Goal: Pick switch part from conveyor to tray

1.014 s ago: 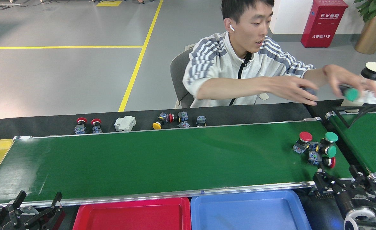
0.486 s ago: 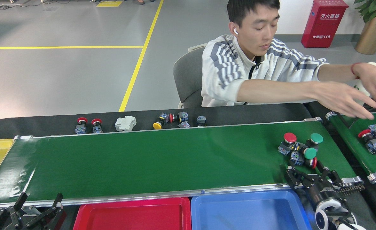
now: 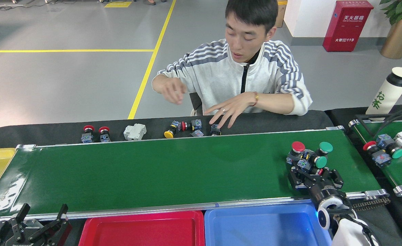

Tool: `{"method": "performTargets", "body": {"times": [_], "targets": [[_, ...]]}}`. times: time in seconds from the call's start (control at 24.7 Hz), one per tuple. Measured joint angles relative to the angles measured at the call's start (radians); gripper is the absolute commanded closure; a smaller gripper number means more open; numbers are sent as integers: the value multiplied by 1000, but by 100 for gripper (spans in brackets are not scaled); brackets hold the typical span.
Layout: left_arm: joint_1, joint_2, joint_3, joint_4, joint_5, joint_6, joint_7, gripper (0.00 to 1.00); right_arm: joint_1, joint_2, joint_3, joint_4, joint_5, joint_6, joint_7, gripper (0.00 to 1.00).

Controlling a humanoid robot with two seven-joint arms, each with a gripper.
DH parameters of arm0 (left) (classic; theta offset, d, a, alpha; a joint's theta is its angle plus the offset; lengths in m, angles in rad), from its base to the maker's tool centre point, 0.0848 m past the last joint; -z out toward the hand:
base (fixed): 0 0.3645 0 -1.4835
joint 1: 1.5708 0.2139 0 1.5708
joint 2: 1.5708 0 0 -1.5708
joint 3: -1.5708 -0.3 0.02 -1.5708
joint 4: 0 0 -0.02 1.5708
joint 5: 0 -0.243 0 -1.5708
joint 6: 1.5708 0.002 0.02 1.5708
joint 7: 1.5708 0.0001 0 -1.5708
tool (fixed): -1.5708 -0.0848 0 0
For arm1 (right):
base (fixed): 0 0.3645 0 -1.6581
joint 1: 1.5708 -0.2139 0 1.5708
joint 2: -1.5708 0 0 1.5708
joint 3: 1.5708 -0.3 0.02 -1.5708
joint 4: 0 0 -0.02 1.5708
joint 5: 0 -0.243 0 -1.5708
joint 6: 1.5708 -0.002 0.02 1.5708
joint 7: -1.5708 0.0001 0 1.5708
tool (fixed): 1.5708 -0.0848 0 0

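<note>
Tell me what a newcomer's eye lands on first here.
Probably the cluster of switch parts with red and green caps at the right end of the conveyor, with the right gripper closing right at its near edge. Then the person seated behind the belt, one hand by the small parts there.
</note>
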Motion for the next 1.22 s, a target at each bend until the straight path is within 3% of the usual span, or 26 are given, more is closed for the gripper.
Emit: {"method": "performTargets", "body": {"times": [0.16,0.53,0.65,0.77,0.85,0.89,0.97,1.01,1.09,1.22], "targets": [[0,0,0,0,0,0,0,0,1,0,6,-9,0,-10,1,95],[3,-5,0,-2,0,4,0,0,8,1,41,-103,0,-11,3,96],[11,-6,0,-5,0,-2,1,0,35,6,92,-194,0,-11,3,96],[11,-6,0,-7,0,-5,1,0,59,13,214,-332,1,-41,4,96],[11,-9,0,-7,0,-6,2,0,59,13,335,-404,16,-82,7,84],[11,-11,0,-7,0,-6,2,0,59,18,403,-428,37,-104,9,49],[11,-13,-1,-7,0,-7,2,0,59,51,525,-428,106,-137,10,14],[11,-13,-3,-7,0,-7,2,0,58,81,581,-409,143,-150,12,4],[12,-13,-21,-7,0,-7,2,0,50,134,647,-349,199,-189,15,2],[12,-13,-39,-7,0,-10,2,0,40,172,665,-321,216,-265,6,2]]}}
